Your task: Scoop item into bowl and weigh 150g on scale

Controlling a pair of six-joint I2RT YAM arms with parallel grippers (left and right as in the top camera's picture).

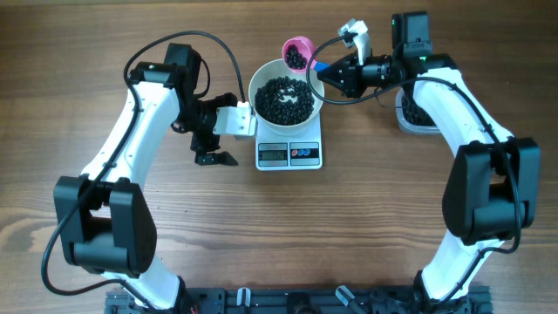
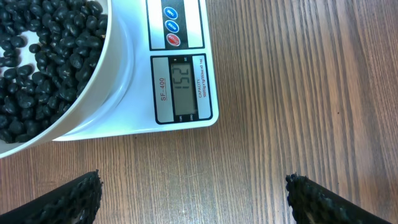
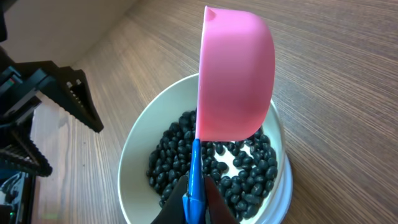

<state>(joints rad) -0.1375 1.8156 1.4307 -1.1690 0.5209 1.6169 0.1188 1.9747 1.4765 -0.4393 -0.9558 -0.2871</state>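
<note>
my right gripper [image 3: 194, 202] is pinched narrow on the blue handle [image 3: 195, 168], which sits right between the jaws. just ahead of them is the pink scoop [image 3: 236, 81], part loaded as the overhead view shows. below and ahead of the jaws sits the white bowl [image 3: 134, 155], with its heap of black beans [image 3: 249, 174] under the scoop. my left gripper [image 2: 196, 202] hangs with jaws wide, holding nothing. ahead of them the scale [image 2: 140, 118] carries the bowl, and its display [image 2: 185, 87] reads 152. i judge that a hair over target, so the step is trimming, not adding. i should keep the scoop level and spill nothing more. then i dip out only a few beans and pause for the reading to settle. the left jaws must not touch the scale.
</note>
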